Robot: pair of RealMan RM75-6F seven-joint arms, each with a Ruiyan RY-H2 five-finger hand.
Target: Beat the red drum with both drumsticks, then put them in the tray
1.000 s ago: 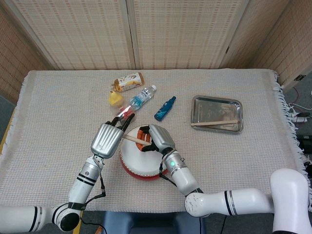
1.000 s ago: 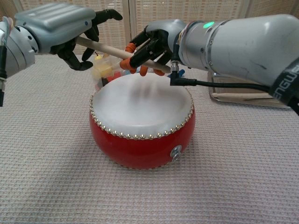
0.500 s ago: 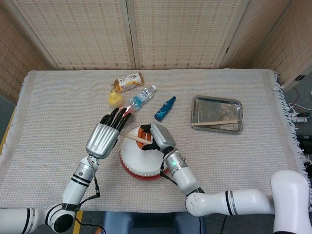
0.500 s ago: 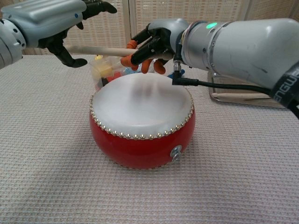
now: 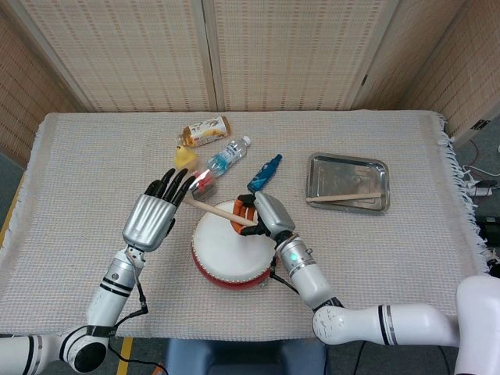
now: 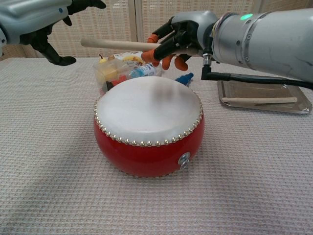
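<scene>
We are looking at one red drum [image 5: 228,251] sitting near the table's [image 5: 78,180] front edge, skin up. Only the head view is showing us the whole tray [image 5: 348,181]; in the chest view our right arm is covering part of its back edge. We are counting two drumsticks: one [image 5: 345,197] lying lengthwise in the tray, and one [image 6: 115,45] gripped by our right hand [image 6: 176,36] above the drum's far rim, held nearly level, pointing toward our left hand [image 5: 151,215], which is hovering with fingers spread, holding nothing. Three bottles [image 5: 228,155] are lying behind.
</scene>
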